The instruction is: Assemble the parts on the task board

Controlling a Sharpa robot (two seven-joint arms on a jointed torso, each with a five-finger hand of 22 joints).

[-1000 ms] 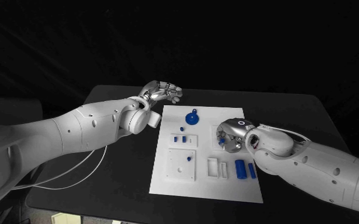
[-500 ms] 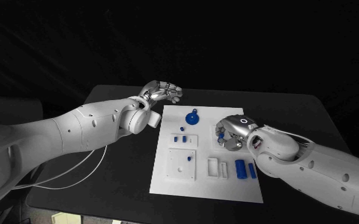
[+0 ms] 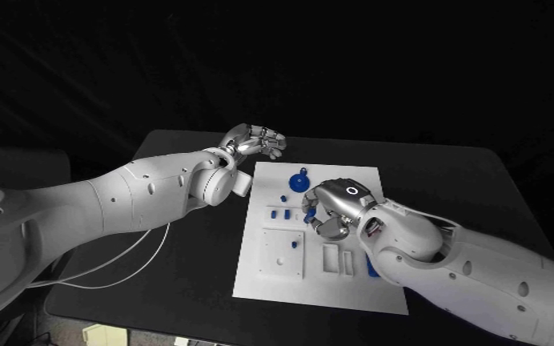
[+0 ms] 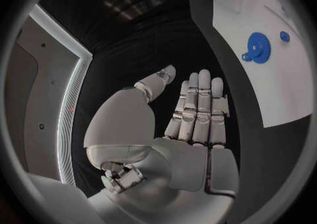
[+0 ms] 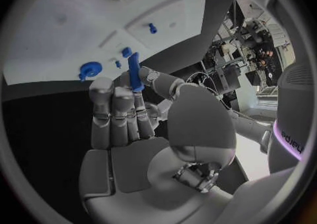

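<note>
Blue peg (image 5: pixel 134 71) stands upright, pinched in the right hand (image 3: pixel 332 206) above the task board (image 3: pixel 277 282); left hand (image 4: pixel 192 110) fingers released, well apart.

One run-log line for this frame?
left robot hand: open, off board | right robot hand: holds blue peg over task board

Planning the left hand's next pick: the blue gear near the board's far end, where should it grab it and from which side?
The blue gear lies flat on the task board, so only its toothed rim and raised hub offer purchase. Probably come straight down and pinch across the rim with the fingers. The left hand, open, hovers off the board's far-left corner, so approaching from there looks easiest.
</note>
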